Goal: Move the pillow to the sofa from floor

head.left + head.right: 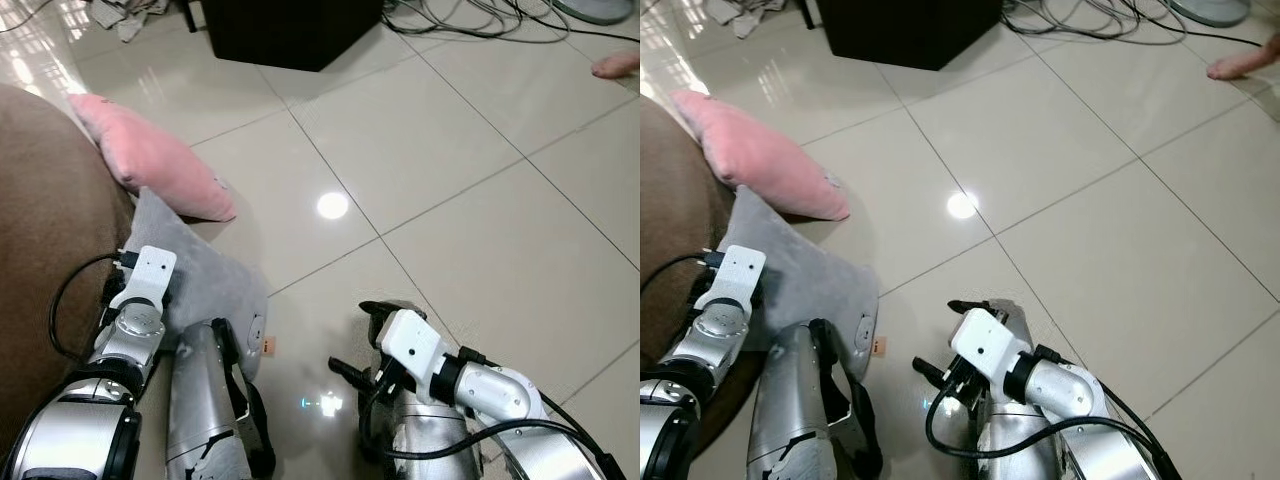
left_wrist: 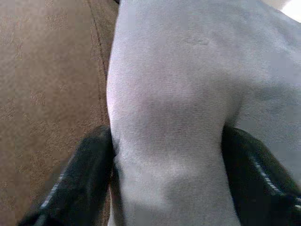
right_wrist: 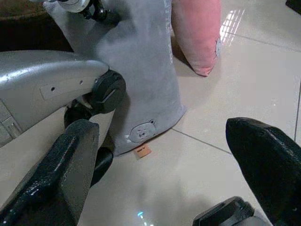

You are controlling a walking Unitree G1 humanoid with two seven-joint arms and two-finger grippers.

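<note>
Gripping soft grey pillow (image 2: pixel 174 108), left gripper (image 2: pixel 169 174), pinched fold

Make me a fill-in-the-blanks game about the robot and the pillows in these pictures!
1. The left gripper is squeezing the ____ pillow.
2. The pillow lying beside it on the floor is coloured ____.
3. The right gripper has its fingers ____ and holds nothing.
4. The brown thing next to the pillows is the ____.

Missing words: grey; pink; open; sofa
</note>
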